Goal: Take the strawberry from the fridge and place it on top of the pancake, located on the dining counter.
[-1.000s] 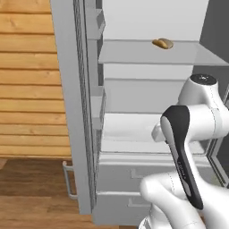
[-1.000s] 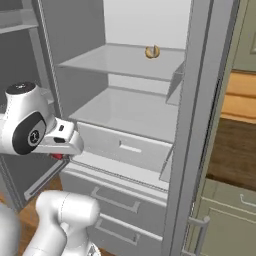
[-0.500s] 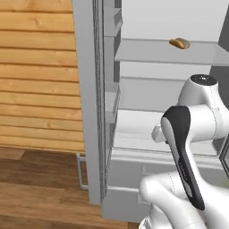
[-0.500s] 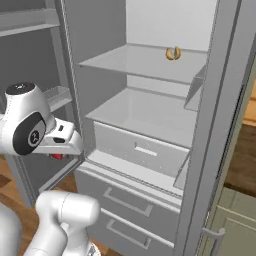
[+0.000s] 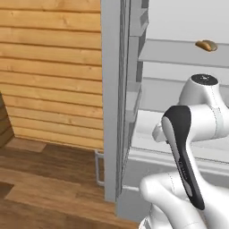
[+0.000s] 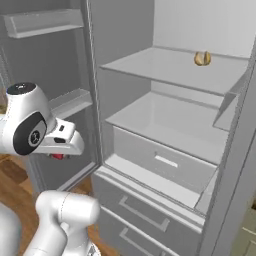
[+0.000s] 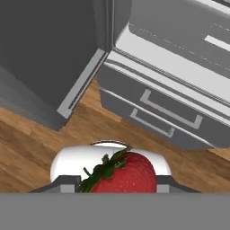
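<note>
The strawberry (image 7: 120,174) sits clamped between the fingers at the bottom of the hand view — red, with green leaves at its upper left. In the right base view a red speck (image 6: 59,156) shows under the gripper (image 6: 62,150), held outside the fridge (image 6: 165,125) beside its open left door (image 6: 45,95). Below the hand lie the wooden floor (image 7: 40,134) and the fridge's two lower drawers (image 7: 161,114) — shut. A yellow-brown bun (image 6: 202,58) rests on the upper glass shelf (image 6: 165,67), well apart. A timber wall (image 5: 49,71) stands left of the fridge.
</note>
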